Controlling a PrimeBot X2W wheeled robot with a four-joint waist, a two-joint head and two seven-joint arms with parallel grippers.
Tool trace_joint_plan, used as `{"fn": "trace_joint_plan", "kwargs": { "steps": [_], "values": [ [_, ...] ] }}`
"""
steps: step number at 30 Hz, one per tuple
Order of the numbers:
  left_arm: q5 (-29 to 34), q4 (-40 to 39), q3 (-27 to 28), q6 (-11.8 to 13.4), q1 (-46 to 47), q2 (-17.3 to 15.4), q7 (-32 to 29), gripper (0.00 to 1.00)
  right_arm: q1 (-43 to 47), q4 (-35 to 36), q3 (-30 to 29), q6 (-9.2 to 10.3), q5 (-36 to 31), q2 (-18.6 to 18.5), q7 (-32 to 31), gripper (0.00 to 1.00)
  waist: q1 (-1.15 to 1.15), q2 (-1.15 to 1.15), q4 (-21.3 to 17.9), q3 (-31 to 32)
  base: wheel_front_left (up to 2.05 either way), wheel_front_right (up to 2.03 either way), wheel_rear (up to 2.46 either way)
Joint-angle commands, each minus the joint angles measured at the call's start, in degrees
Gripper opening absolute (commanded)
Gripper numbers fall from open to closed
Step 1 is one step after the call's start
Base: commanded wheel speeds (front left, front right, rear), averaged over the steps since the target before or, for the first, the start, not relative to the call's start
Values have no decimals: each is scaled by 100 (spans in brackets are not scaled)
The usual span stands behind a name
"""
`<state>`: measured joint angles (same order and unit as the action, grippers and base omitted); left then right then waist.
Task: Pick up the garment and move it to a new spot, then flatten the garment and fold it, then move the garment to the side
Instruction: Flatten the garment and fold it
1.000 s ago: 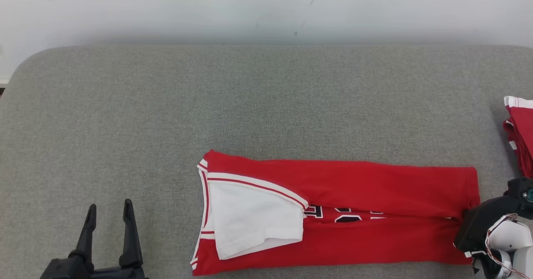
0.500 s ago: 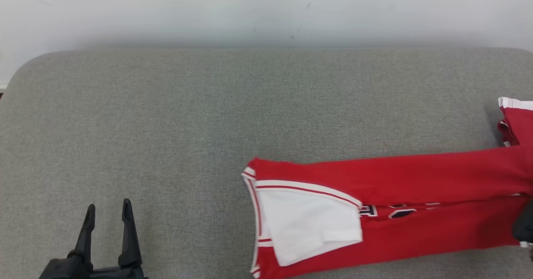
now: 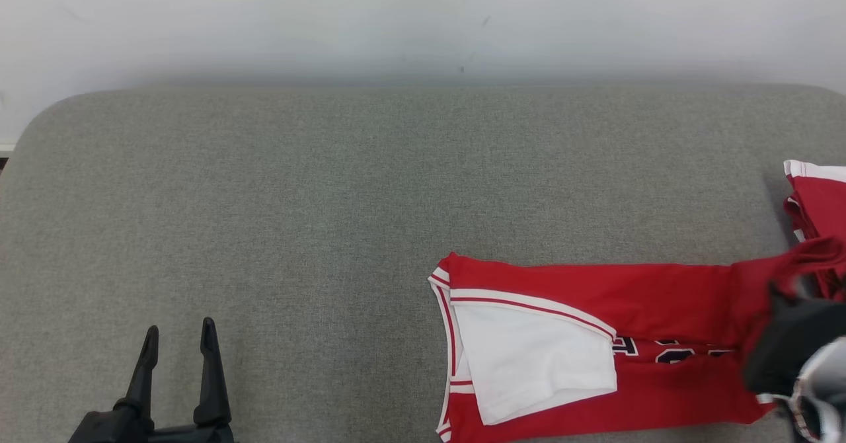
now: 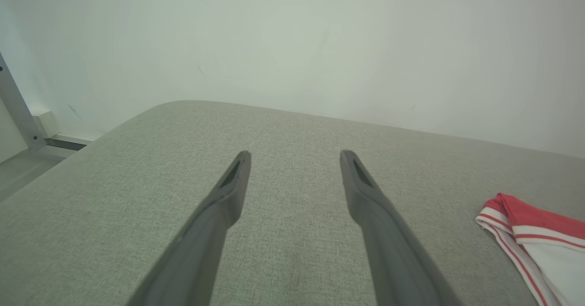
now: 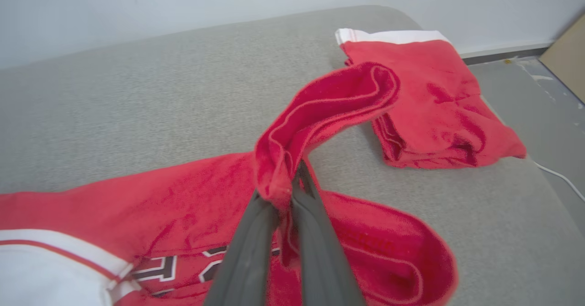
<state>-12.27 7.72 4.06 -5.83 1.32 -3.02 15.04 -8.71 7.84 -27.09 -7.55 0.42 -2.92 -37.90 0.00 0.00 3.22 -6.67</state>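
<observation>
Garment (image 3: 581,287), a red jersey folded lengthwise, lay on the right of the grey bench (image 3: 264,198). The right gripper (image 5: 291,185) had its jaws clamped on the raised end, near a folded red pile (image 5: 438,109). The left gripper (image 4: 295,160) hovered with jaws wide and empty.

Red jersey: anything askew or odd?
Yes. The folded red jersey with white trim has its right end bunched and lifted, pinched in the shut right gripper; the rest lies flat on the grey padded surface.
</observation>
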Motion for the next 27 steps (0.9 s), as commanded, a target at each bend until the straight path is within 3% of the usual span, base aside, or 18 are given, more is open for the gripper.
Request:
{"fn": "trace_joint_plan", "kwargs": {
  "steps": [1,7,13,27],
  "values": [
    [-15,5,8,-2,-55,12,16,100,106,73,248,13,147,11,-33,0,0,0,11,14,0,0,0],
    [-26,26,16,4,-46,15,16,100,386,246,1710,13,742,8,5,0,0,0,51,25,0,0,0],
    [-90,45,-58,31,-13,15,16,100,272,-196,2674,13,1160,9,239,0,0,0,100,26,0,0,0],
    [-109,132,-123,14,-27,16,16,100,-163,-1167,3806,13,1489,9,668,0,0,0,289,96,0,0,0]
  ]
}}
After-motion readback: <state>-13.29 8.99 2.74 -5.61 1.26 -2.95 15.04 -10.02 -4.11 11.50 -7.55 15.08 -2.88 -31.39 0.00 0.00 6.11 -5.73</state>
